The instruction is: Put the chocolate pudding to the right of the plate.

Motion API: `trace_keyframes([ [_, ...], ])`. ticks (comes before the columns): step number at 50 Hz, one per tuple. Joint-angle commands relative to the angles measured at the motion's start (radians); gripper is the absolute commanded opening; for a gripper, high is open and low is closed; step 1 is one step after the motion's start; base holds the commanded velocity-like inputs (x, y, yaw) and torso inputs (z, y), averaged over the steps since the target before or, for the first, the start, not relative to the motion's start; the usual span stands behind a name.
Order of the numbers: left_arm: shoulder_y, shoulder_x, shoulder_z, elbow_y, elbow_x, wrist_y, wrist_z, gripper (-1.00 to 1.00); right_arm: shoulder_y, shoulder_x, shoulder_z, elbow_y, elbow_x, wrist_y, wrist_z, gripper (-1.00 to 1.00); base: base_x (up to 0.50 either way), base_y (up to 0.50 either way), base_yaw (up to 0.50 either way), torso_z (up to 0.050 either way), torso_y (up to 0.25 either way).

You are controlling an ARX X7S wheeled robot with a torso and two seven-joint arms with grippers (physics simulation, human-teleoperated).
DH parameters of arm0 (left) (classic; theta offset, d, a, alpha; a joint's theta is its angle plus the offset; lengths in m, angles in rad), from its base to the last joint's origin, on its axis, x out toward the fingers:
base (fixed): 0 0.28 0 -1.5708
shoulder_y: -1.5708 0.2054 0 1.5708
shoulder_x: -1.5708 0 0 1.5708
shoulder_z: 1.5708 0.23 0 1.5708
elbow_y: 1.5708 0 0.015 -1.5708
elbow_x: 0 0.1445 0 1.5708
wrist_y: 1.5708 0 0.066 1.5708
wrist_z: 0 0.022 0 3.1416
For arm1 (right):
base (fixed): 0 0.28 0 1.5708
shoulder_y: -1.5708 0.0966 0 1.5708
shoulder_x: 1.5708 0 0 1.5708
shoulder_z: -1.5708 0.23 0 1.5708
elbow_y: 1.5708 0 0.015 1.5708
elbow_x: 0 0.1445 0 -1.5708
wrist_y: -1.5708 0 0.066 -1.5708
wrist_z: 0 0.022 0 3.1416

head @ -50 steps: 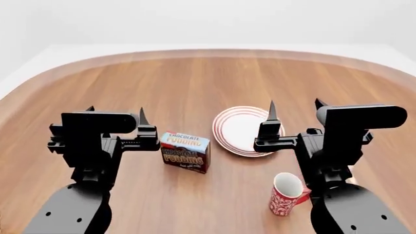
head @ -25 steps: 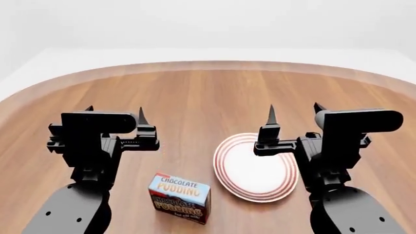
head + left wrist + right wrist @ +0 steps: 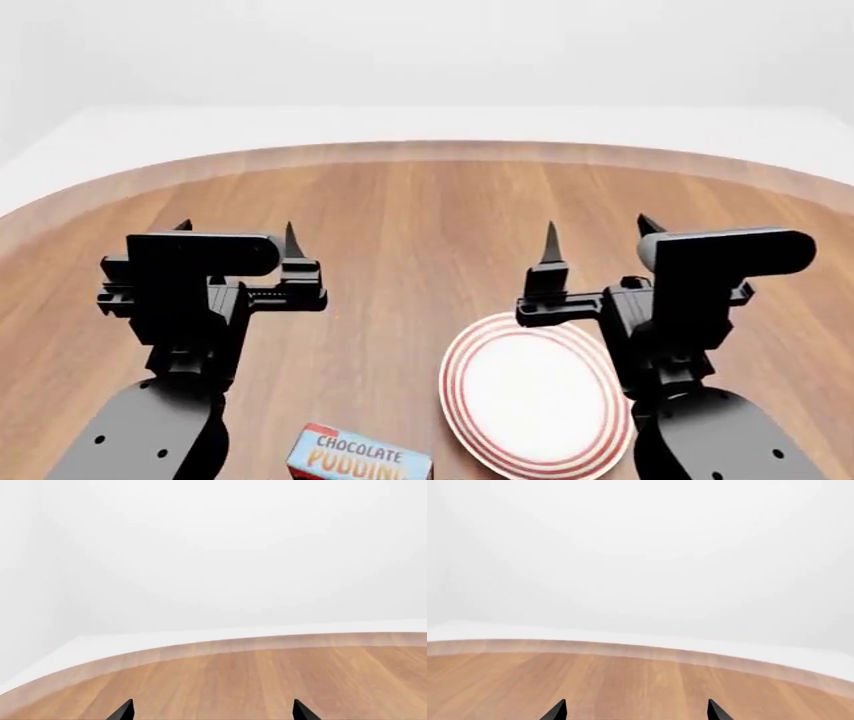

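Note:
The chocolate pudding (image 3: 358,457) shows only its light blue lettered top at the bottom edge of the head view, cut off by the frame. To its right lies the plate (image 3: 514,395), white with red rings, its right side hidden behind my right arm. My left gripper (image 3: 236,230) stands open above bare wood, beyond the pudding. My right gripper (image 3: 598,228) stands open beyond the plate's far rim. Both wrist views show only open fingertips, left gripper (image 3: 212,711) and right gripper (image 3: 636,711), with nothing between them.
The wooden table (image 3: 414,220) stretches ahead to a rounded far edge, with white floor and wall behind it. That far edge also shows on the table (image 3: 267,675) in the left wrist view and on the table (image 3: 627,680) in the right wrist view.
The head view has risen: pudding and plate slid down toward the picture's bottom edge, and the red mug has dropped out of view. Both grippers stay open in the same pose.

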Motion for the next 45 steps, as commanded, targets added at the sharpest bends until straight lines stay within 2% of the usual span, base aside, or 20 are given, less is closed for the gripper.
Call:
trace_keyframes([
  [1,0.001,-0.004,0.001,-0.002,-0.006,0.003,-0.005,1.00,0.010,0.017,-0.017,-0.025,0.016,0.024,-0.007,1.00,0.00,0.00,0.00,0.000,0.000],
  [2,0.003,-0.006,0.007,-0.016,-0.005,0.012,-0.002,1.00,0.160,0.167,0.133,-0.021,0.166,0.174,0.143,1.00,0.00,0.00,0.00,0.000,0.000],
  [3,0.004,-0.006,0.008,-0.019,-0.004,0.015,-0.003,1.00,0.310,0.317,-0.017,0.032,0.316,0.092,0.293,1.00,0.00,0.00,0.00,0.000,0.000],
  [4,0.004,-0.006,0.008,-0.022,-0.005,0.017,-0.003,1.00,0.460,0.467,-0.167,0.022,0.466,0.108,0.443,1.00,0.00,0.00,0.00,0.000,0.000],
  [5,0.004,-0.006,0.009,-0.022,-0.005,0.017,-0.003,1.00,0.467,0.520,-0.240,0.023,0.616,0.110,0.593,1.00,0.00,0.00,0.00,0.000,0.000],
  [6,0.005,-0.007,0.009,-0.021,-0.006,0.017,-0.004,1.00,0.469,0.520,-0.243,0.022,0.766,0.112,0.666,1.00,0.00,0.00,0.00,0.000,0.000],
  [9,0.005,-0.008,0.009,-0.020,-0.008,0.017,-0.005,1.00,0.468,0.519,-0.247,0.022,1.216,0.113,0.662,1.00,0.00,0.00,0.00,0.000,0.000],
  [10,0.005,-0.008,0.010,-0.020,-0.009,0.017,-0.005,1.00,0.468,0.519,-0.248,0.022,1.267,0.113,0.662,1.00,0.00,0.00,0.00,0.000,0.000],
  [20,0.004,-0.010,0.013,-0.020,-0.014,0.016,-0.010,1.00,0.490,0.525,-0.264,0.021,1.292,0.127,0.668,1.00,0.00,0.00,0.00,0.000,0.000],
  [45,0.005,-0.019,0.017,-0.031,-0.027,0.024,-0.018,1.00,0.722,0.552,-0.412,0.114,1.582,0.243,0.741,1.00,0.00,0.00,0.00,0.000,0.000],
])
